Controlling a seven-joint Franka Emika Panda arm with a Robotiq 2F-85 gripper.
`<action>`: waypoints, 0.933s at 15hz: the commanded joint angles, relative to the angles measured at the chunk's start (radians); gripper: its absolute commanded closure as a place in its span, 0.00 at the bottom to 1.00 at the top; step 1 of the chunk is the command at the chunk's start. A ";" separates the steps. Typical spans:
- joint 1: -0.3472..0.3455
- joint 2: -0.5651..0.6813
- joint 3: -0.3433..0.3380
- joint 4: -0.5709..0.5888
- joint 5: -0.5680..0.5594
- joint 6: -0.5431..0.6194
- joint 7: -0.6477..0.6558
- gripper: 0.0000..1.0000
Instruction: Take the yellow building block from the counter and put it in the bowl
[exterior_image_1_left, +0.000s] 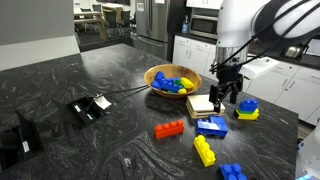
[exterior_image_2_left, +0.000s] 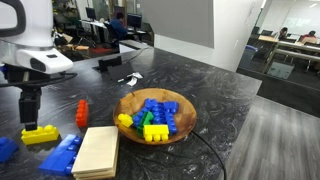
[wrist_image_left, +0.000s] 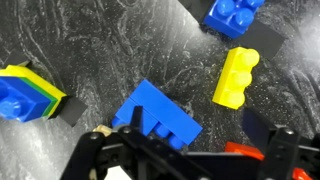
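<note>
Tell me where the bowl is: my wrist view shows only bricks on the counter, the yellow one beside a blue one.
Observer: The bowl sits next to a flat tan block, on the far side of it from the blue brick and the yellow building block.
Operator: Is the bowl empty?
Observer: No, it holds a pile of bricks, blue, yellow and green, with bare wood on one side.
Operator: How high am I?
Observer: The gripper hangs clear above the counter, jaws open, touching nothing.
</note>
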 joint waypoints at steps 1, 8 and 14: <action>0.011 0.022 0.005 0.006 0.007 0.015 0.041 0.00; 0.021 0.046 0.011 0.016 0.010 0.031 0.087 0.00; 0.054 0.088 0.056 -0.050 0.066 0.207 0.241 0.00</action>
